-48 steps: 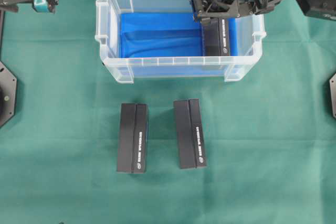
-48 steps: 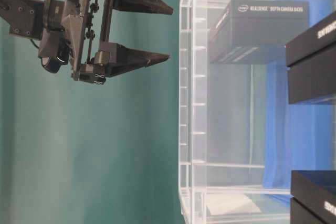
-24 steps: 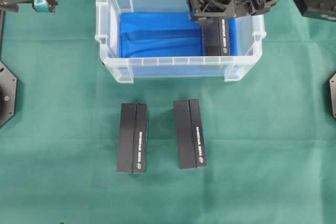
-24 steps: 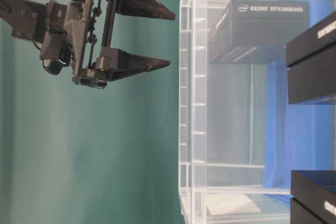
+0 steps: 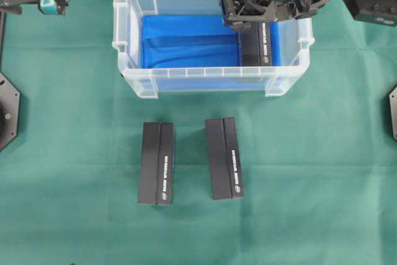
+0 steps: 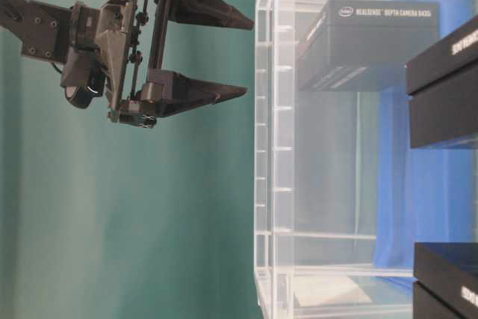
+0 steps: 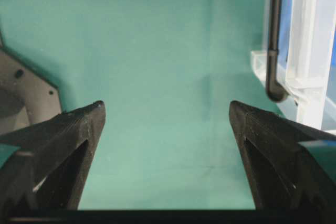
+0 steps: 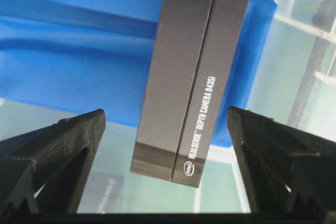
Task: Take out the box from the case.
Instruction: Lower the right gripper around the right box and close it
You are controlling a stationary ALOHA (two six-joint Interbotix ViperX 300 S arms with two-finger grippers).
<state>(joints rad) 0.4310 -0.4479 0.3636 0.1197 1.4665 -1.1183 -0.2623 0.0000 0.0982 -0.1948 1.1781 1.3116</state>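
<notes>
Between the spread jaws of the right gripper [image 8: 167, 124], seen from its wrist camera: a long black cardboard box [image 8: 191, 74] with white lettering down one side, untouched, clear space on either side of it. Jaws wide apart, gripping nothing. Beneath the box and beyond it, a crumpled blue lining [image 8: 79, 51] covering the floor of the large clear plastic case [image 5: 211, 80] with its rimmed edge. From overhead, right gripper [image 5: 239, 9] poised above the far right part of the case, box [image 5: 257, 44] lying along the right wall, partly hidden under the gripper.

Between the jaws of the left gripper [image 7: 167, 114], likewise wide apart and clamped on nothing: only green table cloth [image 7: 157, 66]. To the right of those jaws, a corner of the clear case wall [image 7: 310, 51] and a black tube [image 7: 274, 35] beside it. From overhead, left gripper only partly in view at the far left corner, well apart from the case.

On the near side of the case, outside it on the cloth: two more black boxes, left one [image 5: 156, 163] and right one [image 5: 224, 157], lying side by side, a gap between them.
</notes>
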